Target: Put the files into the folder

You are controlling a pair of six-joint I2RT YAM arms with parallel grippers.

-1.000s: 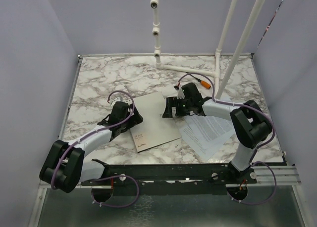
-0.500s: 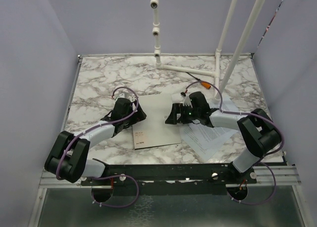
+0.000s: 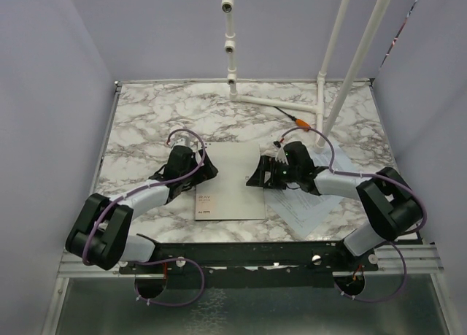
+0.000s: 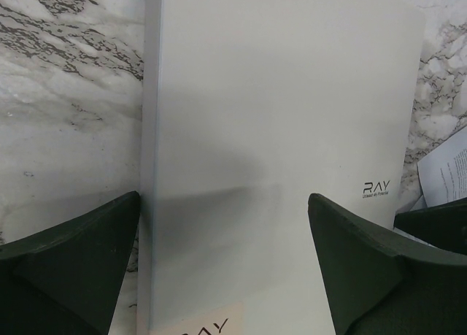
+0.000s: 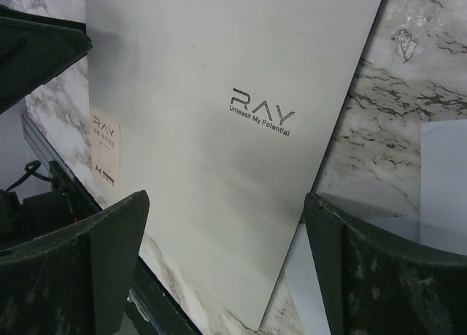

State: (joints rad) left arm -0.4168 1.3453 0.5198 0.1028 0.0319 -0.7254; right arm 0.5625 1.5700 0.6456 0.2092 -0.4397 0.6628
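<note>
The counter (image 3: 146,123) has a smooth marble-look surface, white veined with grey, with a faint sheen. The folder (image 3: 232,176) has a grey-beige cover, matt and smooth like coated card, with small dark print and a pale label. The files (image 3: 315,203) are thin white paper sheets with dense black print. The left claw (image 4: 224,203) and right claw (image 5: 226,203) are dark matt plastic, slightly grainy and scuffed. The left arm (image 3: 139,198) and right arm (image 3: 343,180) have smooth pale and black plastic shells, with purple rubbery cables (image 3: 182,136). The pipes (image 3: 349,65) are white plastic. The rail (image 3: 241,253) is black metal.
</note>
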